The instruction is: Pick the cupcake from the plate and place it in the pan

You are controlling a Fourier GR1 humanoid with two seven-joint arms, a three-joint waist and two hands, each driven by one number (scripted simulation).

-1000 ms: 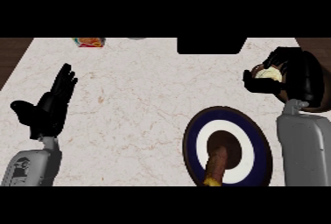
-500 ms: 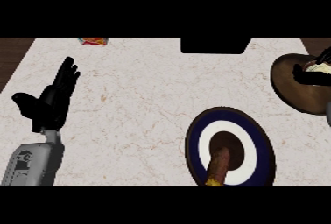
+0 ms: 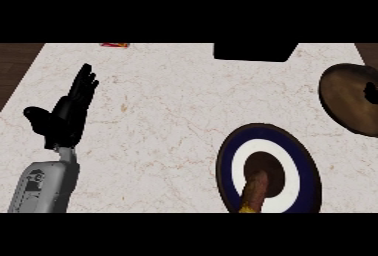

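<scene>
Cupcake is the thing I need to locate, and I cannot see it anywhere. Nearest me, at the lower right, the plate (image 3: 230,172) with its dark blue rim and white ring around a brown centre carries only a brown, elongated object (image 3: 255,192) whose long axis runs from the plate's middle down toward me, its near end cut off by the lower edge; I cannot tell what it is, but it does not look like a cupcake. On the near left, my left hand (image 3: 63,115) rests above the worktop (image 3: 170,110), fingers straight and pointing away from me, holding nothing, well apart from the plate. Farther off at the right edge sits the pan (image 3: 347,102), a brown round shape partly cut off by the frame, with a dark fingertip at its edge. Only a fingertip of my right hand is visible, so I judge the cupcake is with it, out of sight near the pan. A small colourful thing (image 3: 115,45) and a black block (image 3: 251,51) lie at the far edge.
</scene>
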